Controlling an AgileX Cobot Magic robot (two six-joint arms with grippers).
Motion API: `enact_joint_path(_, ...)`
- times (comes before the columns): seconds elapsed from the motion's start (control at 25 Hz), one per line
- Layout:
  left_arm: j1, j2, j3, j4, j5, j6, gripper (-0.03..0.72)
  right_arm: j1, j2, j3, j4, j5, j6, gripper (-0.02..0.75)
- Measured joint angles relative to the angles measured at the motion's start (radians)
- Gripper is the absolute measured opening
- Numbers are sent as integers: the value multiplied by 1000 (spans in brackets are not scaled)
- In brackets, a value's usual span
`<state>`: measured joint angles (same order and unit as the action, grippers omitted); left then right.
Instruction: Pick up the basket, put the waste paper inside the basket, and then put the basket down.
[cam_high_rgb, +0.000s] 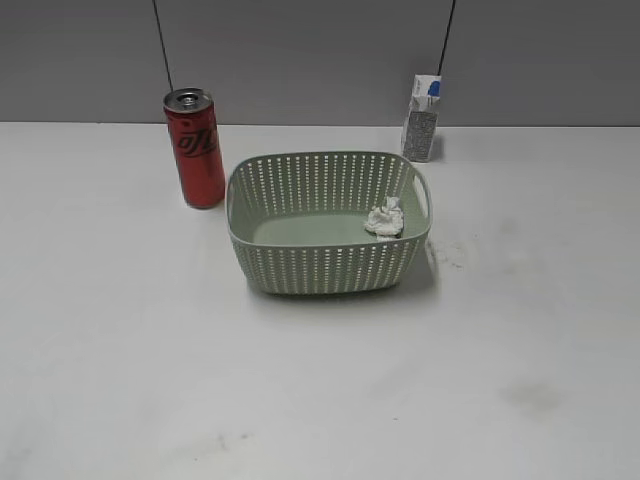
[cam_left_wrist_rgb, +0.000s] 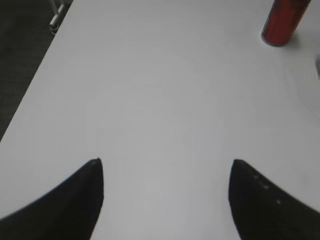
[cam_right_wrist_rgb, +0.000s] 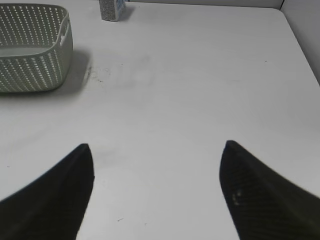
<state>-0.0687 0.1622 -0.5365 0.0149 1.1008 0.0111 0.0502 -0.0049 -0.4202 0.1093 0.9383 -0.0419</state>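
Observation:
The pale sage-green basket (cam_high_rgb: 320, 270) stands on the white table, mid-view in the exterior view. A crumpled wad of white waste paper (cam_high_rgb: 385, 220) lies inside it at its right end. The basket also shows at the upper left of the right wrist view (cam_right_wrist_rgb: 30, 65). My left gripper (cam_left_wrist_rgb: 165, 162) is open and empty over bare table, far from the basket. My right gripper (cam_right_wrist_rgb: 156, 145) is open and empty over bare table, to the right of the basket. Neither arm shows in the exterior view.
A red drink can (cam_high_rgb: 196, 148) stands left of the basket, also seen in the left wrist view (cam_left_wrist_rgb: 282, 20). A white-and-blue carton (cam_high_rgb: 421, 118) stands behind the basket at the right, also in the right wrist view (cam_right_wrist_rgb: 111, 9). The table's left edge (cam_left_wrist_rgb: 30, 95) is near.

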Motion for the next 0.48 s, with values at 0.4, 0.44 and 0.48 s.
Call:
enact_joint_path(0.4,0,-166,32,2,-44,-1,591,-2,0,1,1,0,0,591)
enact_joint_path(0.44,0,-166,34,2,-44,-1,591,-2,0,1,1,0,0,591)
enact_joint_path(0.48,0,-166,35,2,-44,-1,591,-2,0,1,1,0,0,591)
